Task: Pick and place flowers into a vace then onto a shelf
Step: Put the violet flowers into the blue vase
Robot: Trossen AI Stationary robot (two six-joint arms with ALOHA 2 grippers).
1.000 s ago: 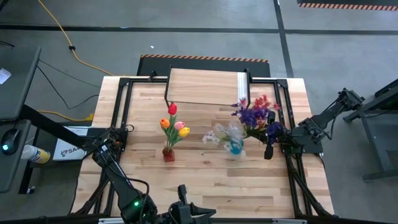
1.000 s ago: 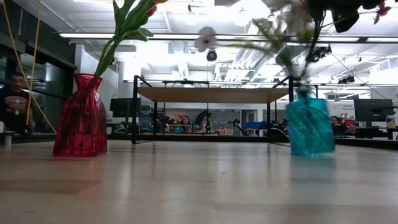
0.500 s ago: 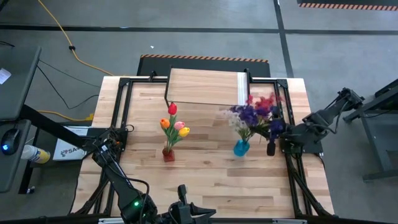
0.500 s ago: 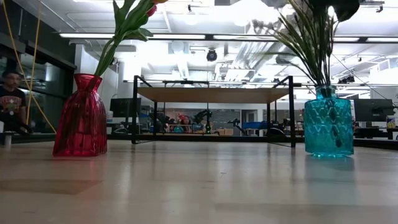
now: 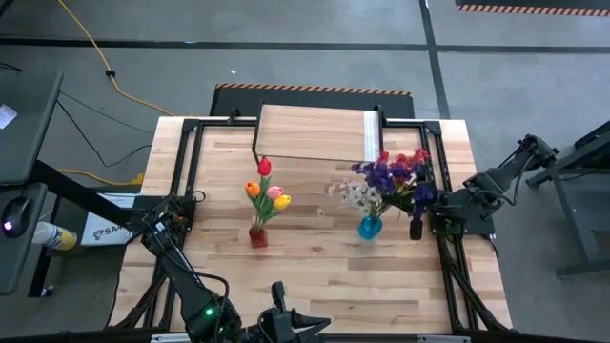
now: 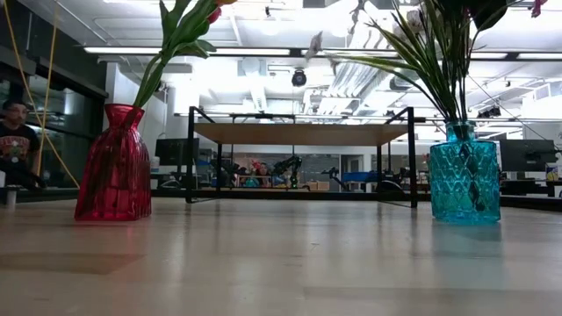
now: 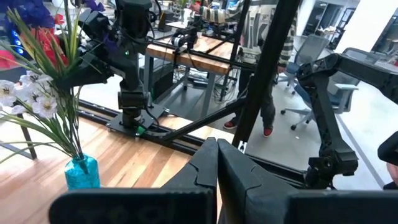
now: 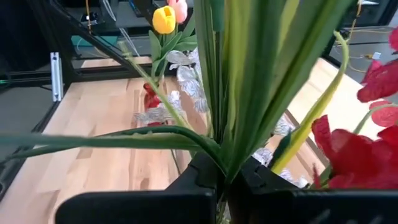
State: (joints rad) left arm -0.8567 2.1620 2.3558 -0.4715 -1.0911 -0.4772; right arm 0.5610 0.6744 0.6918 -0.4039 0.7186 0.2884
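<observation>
A blue glass vase [image 5: 370,227] stands by its base on the table [image 5: 315,276], right of centre, also in the low view [image 6: 464,183]. It holds a bunch of purple, white and red blossom sprays [image 5: 389,181]. My right gripper [image 5: 416,211] is at the bunch from the right side, shut on its green stems [image 8: 233,124]. A red vase [image 5: 258,236] with red, orange, pink and yellow tulips [image 5: 268,191] stands left of centre. The shelf [image 5: 315,133] sits at the far edge. My left gripper [image 7: 217,171] waits shut at the near edge. My right gripper pinches the bunch's green stems [image 8: 231,146] between its two fingers [image 8: 202,177], above the blue vase's mouth. It comes about level from the table's right side, lying across the stems. The stems stand upright in the vase, whose base rests on the table.
Black metal frame rails [image 5: 191,171] run along the table's left and right sides. Bare tabletop lies between the two vases and toward the near edge. A person [image 6: 13,140] sits in the room beyond the table's left side.
The blue vase with its sprays shifted a little toward the table's right edge and came to rest upright; the sprays swung and then settled. My right gripper moved slightly rightward with it.
</observation>
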